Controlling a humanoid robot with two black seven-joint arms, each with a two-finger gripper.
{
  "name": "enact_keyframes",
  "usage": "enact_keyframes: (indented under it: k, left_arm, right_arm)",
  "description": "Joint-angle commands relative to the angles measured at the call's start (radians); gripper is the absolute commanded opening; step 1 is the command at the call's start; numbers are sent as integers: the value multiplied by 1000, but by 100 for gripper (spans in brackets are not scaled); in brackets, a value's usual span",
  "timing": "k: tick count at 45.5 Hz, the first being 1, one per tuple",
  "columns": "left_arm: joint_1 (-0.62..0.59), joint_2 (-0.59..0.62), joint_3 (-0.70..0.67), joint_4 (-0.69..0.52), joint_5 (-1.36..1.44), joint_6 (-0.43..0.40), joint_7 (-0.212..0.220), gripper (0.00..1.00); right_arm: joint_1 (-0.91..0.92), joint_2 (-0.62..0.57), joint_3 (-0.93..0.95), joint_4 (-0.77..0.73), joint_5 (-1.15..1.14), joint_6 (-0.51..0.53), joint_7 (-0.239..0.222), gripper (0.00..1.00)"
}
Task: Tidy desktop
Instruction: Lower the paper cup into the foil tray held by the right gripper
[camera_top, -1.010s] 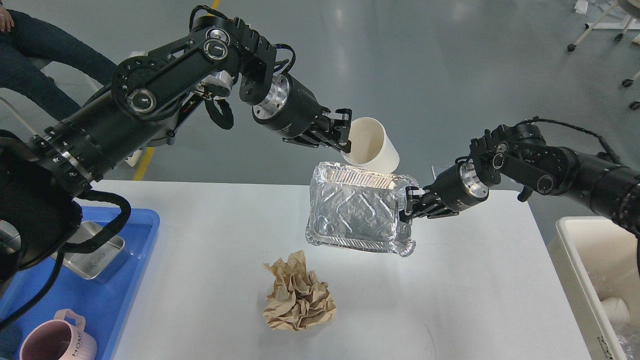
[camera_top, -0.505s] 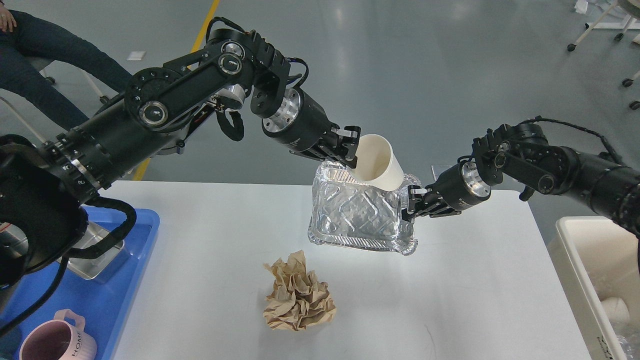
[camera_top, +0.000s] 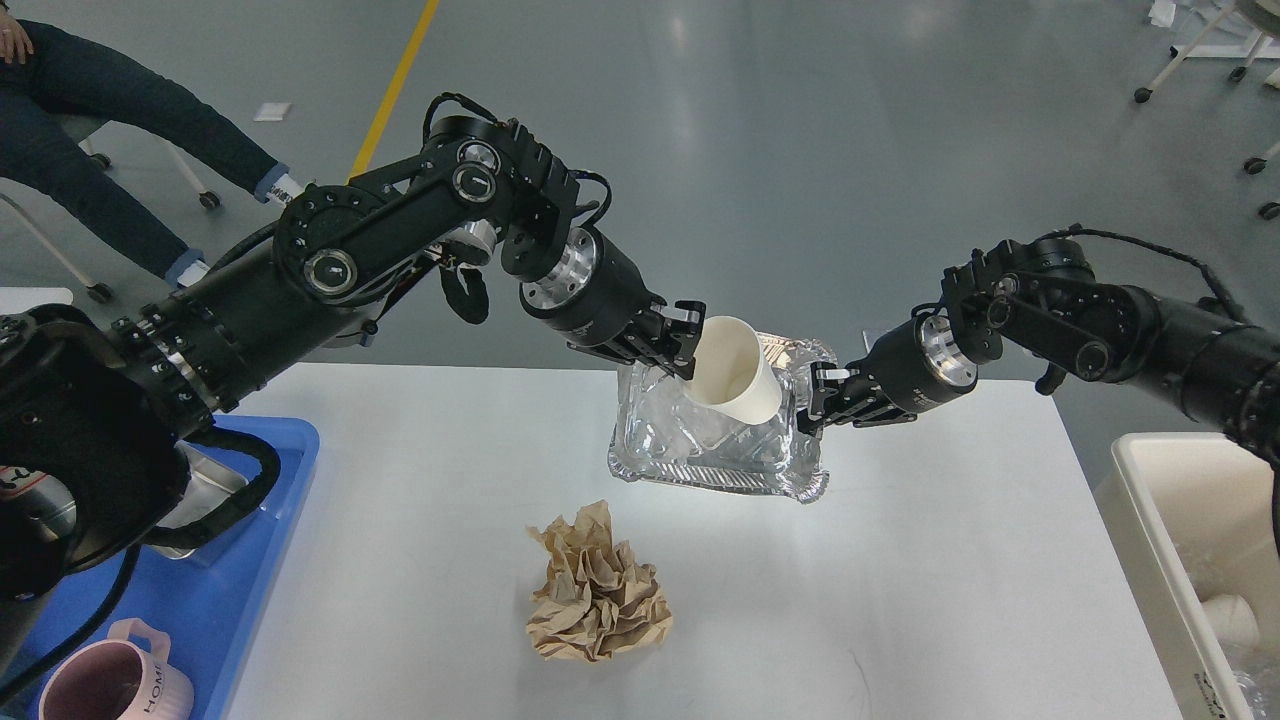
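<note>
Head view shows my left gripper (camera_top: 688, 345) clamped on a cup (camera_top: 735, 370) over the foil tray (camera_top: 700, 450) that my right gripper (camera_top: 815, 398) pinches above the white desktop (camera_top: 900, 580), which fills the foreground with crumpled paper (camera_top: 597, 583) on it, grey floor (camera_top: 800, 150) beyond.
</note>
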Motion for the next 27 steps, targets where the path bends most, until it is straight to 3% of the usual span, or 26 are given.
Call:
enact_keyframes:
  k: [1,11,13,16,17,24,27]
  left_arm:
    - [13,-11,2,2,14,0,0,0]
    - [11,-33,2,8,15,0,0,2]
    - [11,-33,2,8,15,0,-1,14]
    - [11,-37,0,8,12,0,-3,50]
    - [11,-37,0,9,9,0,-5,57]
    - [11,-28,-14,8,-5,6,-5,91]
    - [11,-14,-25,8,-6,6,-9,96]
  right_arm:
    - [8,1,1,4,32,3,2,0]
    - [10,15,1,4,47,9,2,0]
    - [10,15,1,4,47,9,2,0]
    - [8,15,0,4,47,9,2,0]
    - [8,15,1,4,47,9,2,0]
    - [8,13,0,4,47,9,2,0]
    - [8,15,0,4,47,9,2,0]
